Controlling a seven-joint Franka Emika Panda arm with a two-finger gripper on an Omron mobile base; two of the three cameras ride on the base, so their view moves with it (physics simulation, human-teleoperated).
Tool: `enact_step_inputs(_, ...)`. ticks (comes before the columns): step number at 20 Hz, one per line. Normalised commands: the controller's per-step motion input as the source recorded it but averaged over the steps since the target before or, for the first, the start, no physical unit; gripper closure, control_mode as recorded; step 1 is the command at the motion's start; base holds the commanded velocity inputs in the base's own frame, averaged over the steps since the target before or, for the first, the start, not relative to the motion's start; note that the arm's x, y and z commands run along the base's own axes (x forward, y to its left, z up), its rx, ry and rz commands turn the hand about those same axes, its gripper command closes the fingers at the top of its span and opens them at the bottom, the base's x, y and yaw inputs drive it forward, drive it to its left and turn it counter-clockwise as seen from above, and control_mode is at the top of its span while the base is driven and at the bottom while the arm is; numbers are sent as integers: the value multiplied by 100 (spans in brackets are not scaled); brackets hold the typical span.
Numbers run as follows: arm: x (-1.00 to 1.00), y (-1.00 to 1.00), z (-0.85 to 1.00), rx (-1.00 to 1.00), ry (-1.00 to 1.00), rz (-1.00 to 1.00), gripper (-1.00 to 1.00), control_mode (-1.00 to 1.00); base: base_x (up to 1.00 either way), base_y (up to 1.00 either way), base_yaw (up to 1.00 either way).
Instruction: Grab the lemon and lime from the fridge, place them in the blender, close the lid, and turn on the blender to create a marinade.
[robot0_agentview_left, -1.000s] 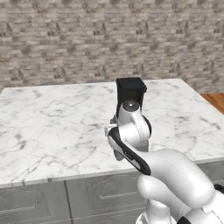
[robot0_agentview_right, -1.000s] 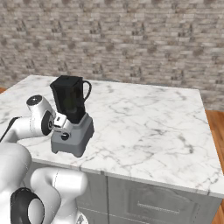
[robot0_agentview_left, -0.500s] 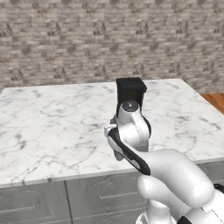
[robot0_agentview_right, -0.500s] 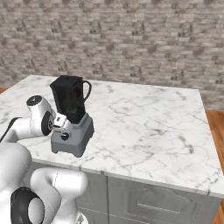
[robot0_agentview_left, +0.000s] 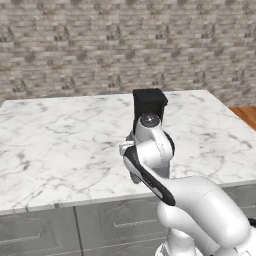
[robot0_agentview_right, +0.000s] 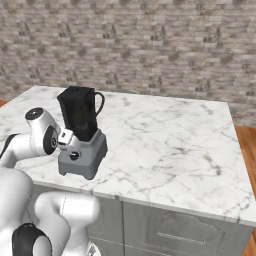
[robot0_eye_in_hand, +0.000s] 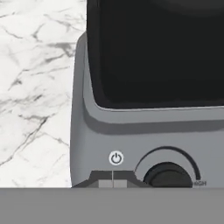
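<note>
Wall: a brick wall (robot0_agentview_right: 150, 45) runs behind the blender, beyond the far edge of the table.
Table: white marble top (robot0_agentview_right: 170, 145) with grey drawer fronts (robot0_agentview_left: 115, 227) below; it carries the blender, which stands near its front edge, towards the left side in the right base view.
Arm: the white arm (robot0_agentview_left: 150, 150) reaches over the table's front edge to the front of the blender.
Blender: grey blocky base (robot0_agentview_right: 82, 157) with a tall black jar (robot0_agentview_right: 79, 111) upright on it; the jar's handle points away from the arm.
Lid: the jar top looks flat and black, so the lid (robot0_agentview_right: 75, 91) seems to be on, though the view is too coarse to be sure.
Hand: the hand (robot0_eye_in_hand: 113, 183) is at the blender's front face, tips pressed together with nothing between them, just under the power button.
Knob: round black knob (robot0_eye_in_hand: 168, 175) low on the blender's front.
Power button: small round symbol (robot0_eye_in_hand: 116, 158) just beside the knob.
</note>
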Motion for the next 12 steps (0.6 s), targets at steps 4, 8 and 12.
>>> enact_step_inputs(4,-34,0,41,0,-16,0,100,-100,0,0,0)
enact_step_inputs(8,-10,0,45,0,-15,0,100,-100,0,0,0)
enact_step_inputs(12,0,0,8,0,-3,0,100,-100,0,0,0)
